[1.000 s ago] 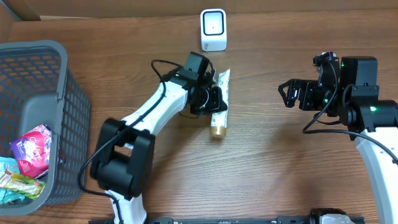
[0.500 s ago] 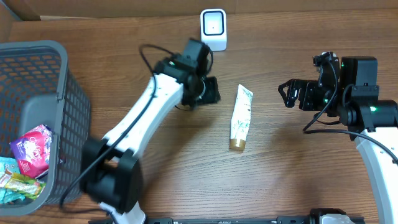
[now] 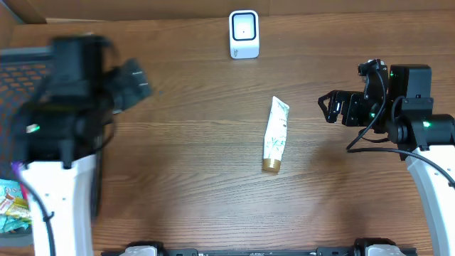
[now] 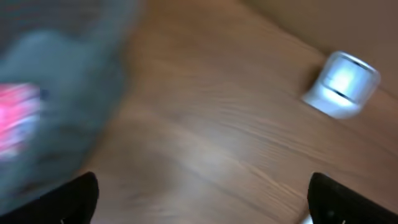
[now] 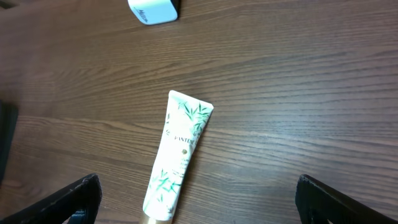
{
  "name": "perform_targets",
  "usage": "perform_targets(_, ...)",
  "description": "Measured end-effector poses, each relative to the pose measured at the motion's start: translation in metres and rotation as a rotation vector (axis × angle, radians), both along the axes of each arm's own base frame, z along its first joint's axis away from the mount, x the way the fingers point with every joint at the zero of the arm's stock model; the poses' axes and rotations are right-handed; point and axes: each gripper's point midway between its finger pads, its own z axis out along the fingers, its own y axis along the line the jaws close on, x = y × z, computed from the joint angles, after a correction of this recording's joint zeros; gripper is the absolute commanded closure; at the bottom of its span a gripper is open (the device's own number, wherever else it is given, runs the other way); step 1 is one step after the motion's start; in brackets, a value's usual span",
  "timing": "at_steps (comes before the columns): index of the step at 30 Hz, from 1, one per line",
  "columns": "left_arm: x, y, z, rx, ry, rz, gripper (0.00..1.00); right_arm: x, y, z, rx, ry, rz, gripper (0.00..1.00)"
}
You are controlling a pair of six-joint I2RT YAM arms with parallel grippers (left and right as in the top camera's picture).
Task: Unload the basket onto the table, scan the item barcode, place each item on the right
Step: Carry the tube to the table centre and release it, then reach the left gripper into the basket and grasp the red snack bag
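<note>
The item, a white tube (image 3: 274, 135) with green leaf print and a gold cap, lies flat mid-table with nothing touching it. The right wrist view has the tube (image 5: 177, 155) below and left of centre. A white scanner (image 3: 244, 33) stands at the back edge, also in the left wrist view as a blurred scanner (image 4: 342, 84). My left gripper (image 3: 135, 82) is blurred, far left of the tube, near the basket, open and empty (image 4: 202, 205). My right gripper (image 3: 329, 107) hangs to the right of the tube, open and empty (image 5: 199, 202).
A grey mesh basket (image 3: 21, 54) stands at the left edge, largely covered by my blurred left arm. Colourful packets (image 3: 8, 199) lie in it. The left wrist view shows the basket wall (image 4: 62, 68) as a grey smear with a pink packet (image 4: 15, 118).
My left gripper opened and let go of the tube, then swung fast to the left toward the basket. The tube stays where it dropped. The right arm has not moved.
</note>
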Motion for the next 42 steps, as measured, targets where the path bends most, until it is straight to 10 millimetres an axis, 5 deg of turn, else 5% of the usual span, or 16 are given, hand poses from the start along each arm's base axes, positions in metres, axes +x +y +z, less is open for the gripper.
perform_targets(6, -0.049, 0.107, -0.013, 0.004, 0.095, 0.385, 0.00, 0.000, 0.000, 0.000, 0.000, 0.000, 0.000, 0.00)
perform_targets(10, -0.078, 0.150, -0.022, -0.003, 0.124, 0.561, 0.00, 0.000, 0.000, 0.000, 0.000, 0.000, 0.000, 0.00)
perform_targets(15, -0.091, 0.171, -0.032, -0.014, 0.140, 0.644, 0.00, 0.000, 0.000, 0.000, 0.000, 0.000, 0.000, 0.00)
perform_targets(21, -0.081, 0.179, -0.055, -0.018, 0.146, 0.647, 0.00, 0.000, 0.000, 0.000, 0.000, -0.001, -0.001, 0.00)
perform_targets(33, -0.058, 0.216, -0.140, 0.019, 0.149, 0.637, 0.00, 0.000, 0.000, 0.000, 0.000, 0.001, 0.000, 0.00)
perform_targets(42, -0.052, 0.230, -0.214, 0.055, 0.392, 0.495, 0.00, 0.000, 0.000, 0.000, 0.000, 0.000, 0.000, 0.00)
